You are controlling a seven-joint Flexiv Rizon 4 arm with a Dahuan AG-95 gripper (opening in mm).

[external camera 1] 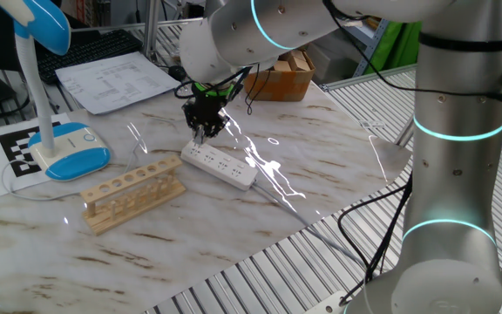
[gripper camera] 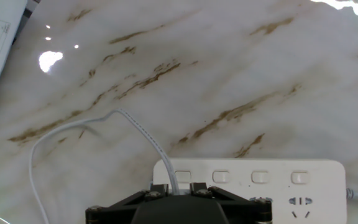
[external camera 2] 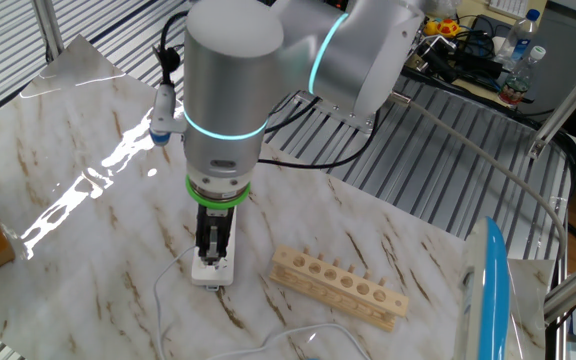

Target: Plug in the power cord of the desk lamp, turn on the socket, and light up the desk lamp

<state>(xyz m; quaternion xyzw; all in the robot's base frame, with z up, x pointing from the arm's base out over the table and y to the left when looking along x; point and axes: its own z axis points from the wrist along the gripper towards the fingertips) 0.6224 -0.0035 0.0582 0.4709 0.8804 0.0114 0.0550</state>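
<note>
I have the gripper pointing straight down over the near end of the power strip. Its fingers stand close together over the last outlet, and the thin white lamp cord runs right up between them. The plug itself is hidden under the fingers, so I cannot tell whether they are clamped on it.

From one fixed view, the power strip lies flat near the middle of the marble table, its long axis running from about ten o'clock to four o'clock. In the hand view it runs three to nine, with a row of small square switches along its upper edge and one outlet face showing at the lower right. I can read no brand on it.

The desk lamp stands at about nine o'clock from the strip, upright, its blue head up at the frame's top left. A wooden rack lies between lamp and strip. Printed sheets lie behind; their text is too small to read.
</note>
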